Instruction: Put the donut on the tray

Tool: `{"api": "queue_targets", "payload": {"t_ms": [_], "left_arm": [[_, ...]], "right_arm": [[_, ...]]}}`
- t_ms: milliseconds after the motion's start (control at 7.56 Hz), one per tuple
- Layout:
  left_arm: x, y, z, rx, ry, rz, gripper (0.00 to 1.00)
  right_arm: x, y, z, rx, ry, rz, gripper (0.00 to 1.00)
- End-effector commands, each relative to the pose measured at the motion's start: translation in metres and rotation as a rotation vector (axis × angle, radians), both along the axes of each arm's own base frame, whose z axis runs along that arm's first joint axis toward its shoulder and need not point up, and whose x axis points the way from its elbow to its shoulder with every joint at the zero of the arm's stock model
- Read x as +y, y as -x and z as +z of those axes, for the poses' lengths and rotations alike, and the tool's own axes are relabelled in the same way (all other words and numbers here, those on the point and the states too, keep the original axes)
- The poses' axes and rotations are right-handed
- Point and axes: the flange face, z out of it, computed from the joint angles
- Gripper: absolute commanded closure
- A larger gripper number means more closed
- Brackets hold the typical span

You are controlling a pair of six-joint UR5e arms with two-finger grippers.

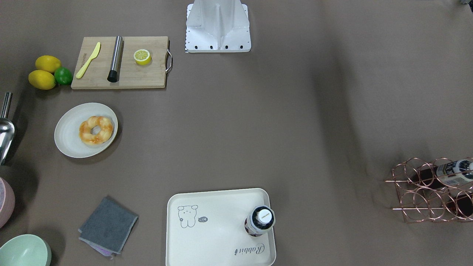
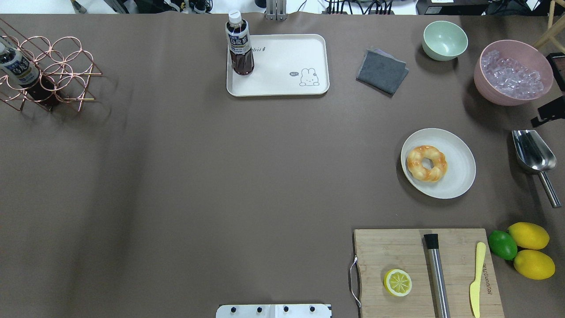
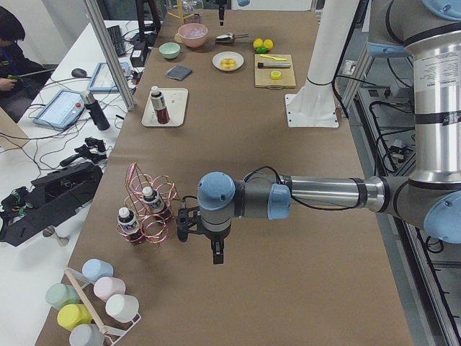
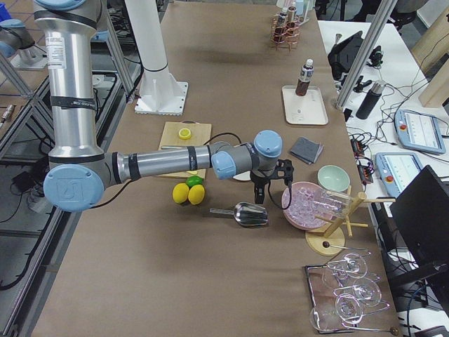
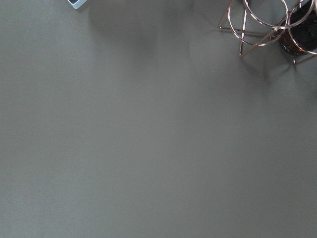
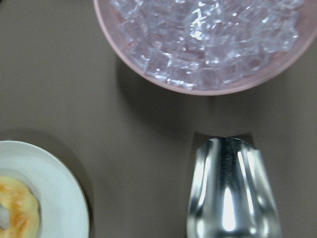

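Overhead, the tray (image 2: pixel 282 66) sits upper centre, a bottle (image 2: pixel 239 44) standing at its left end; at mid right the donut (image 2: pixel 427 163) lies on a round plate (image 2: pixel 459 172), well apart from it. Whether the left gripper (image 3: pixel 215 256) or right gripper (image 4: pixel 256 196) is spread, I cannot tell.

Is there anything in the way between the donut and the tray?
Nothing visible. Only bare table lies between the donut on its plate and the tray. The grey cloth sits off to the side, and a bottle takes one tray corner.
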Motion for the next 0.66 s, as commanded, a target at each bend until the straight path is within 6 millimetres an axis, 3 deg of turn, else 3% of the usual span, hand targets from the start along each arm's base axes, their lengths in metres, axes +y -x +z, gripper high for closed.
{"api": "queue_targets", "payload": {"t_ms": [0,264,529], "left_arm": [[0.000,0.000,0.000,-0.002,-0.001,0.000,0.02],[0.001,0.000,0.001,-0.001,0.002,0.000,0.02],[0.001,0.000,0.003,-0.001,0.007,0.000,0.02]], "right_arm": [[0.015,0.069,-0.016,-0.055,0.036,0.021,0.00],[0.030,0.098,0.005,-0.029,-0.001,-0.008,0.00],[0.035,0.120,0.007,-0.015,0.020,-0.012,0.00]]}}
